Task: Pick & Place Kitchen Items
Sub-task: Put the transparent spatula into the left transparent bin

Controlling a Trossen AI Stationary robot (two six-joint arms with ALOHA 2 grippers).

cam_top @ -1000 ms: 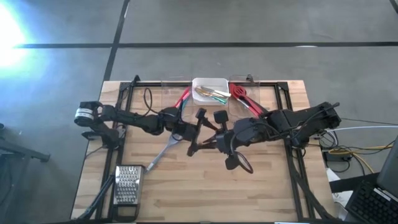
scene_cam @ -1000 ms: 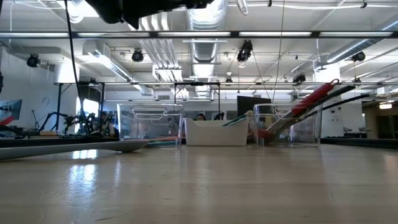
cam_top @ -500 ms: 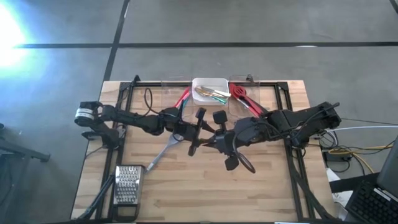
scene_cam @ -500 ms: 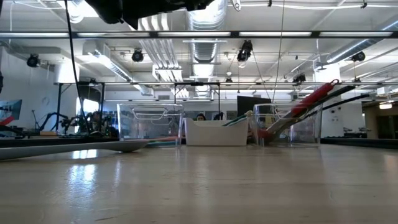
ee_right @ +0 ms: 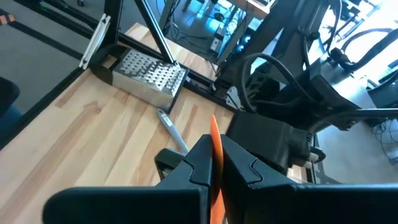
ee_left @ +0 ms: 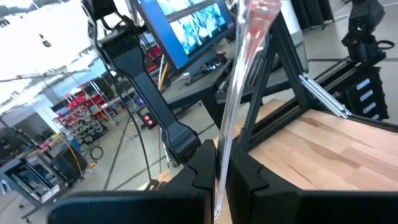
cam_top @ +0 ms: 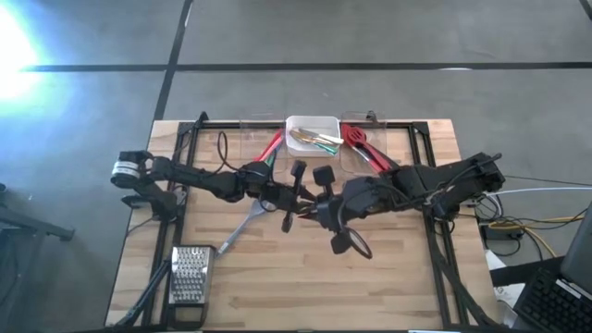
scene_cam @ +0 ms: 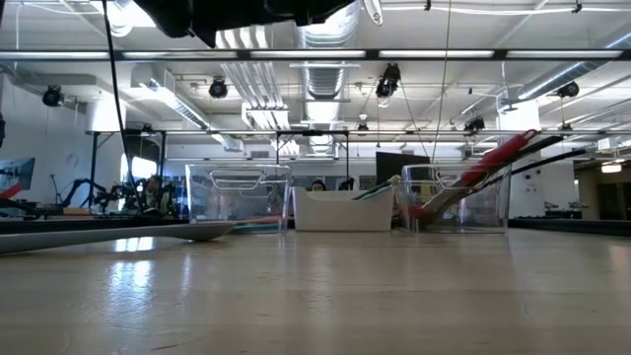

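Wooden counter [cam_top: 277, 277] carries three containers at the far edge: white bin [cam_top: 313, 135] w/ small cutlery [cam_top: 314, 141], clear bins w/ red utensils [cam_top: 356, 139]. We see both grippers meeting mid-counter. Left gripper [ee_left: 219, 171] has fingers closed on a clear-handled utensil [ee_left: 239, 81]. Right gripper [ee_right: 214, 165] fingers are closed on the utensil's orange head [ee_right: 214, 155]. Grey spoon [cam_top: 242, 225] lies near the grater [cam_top: 190, 275].
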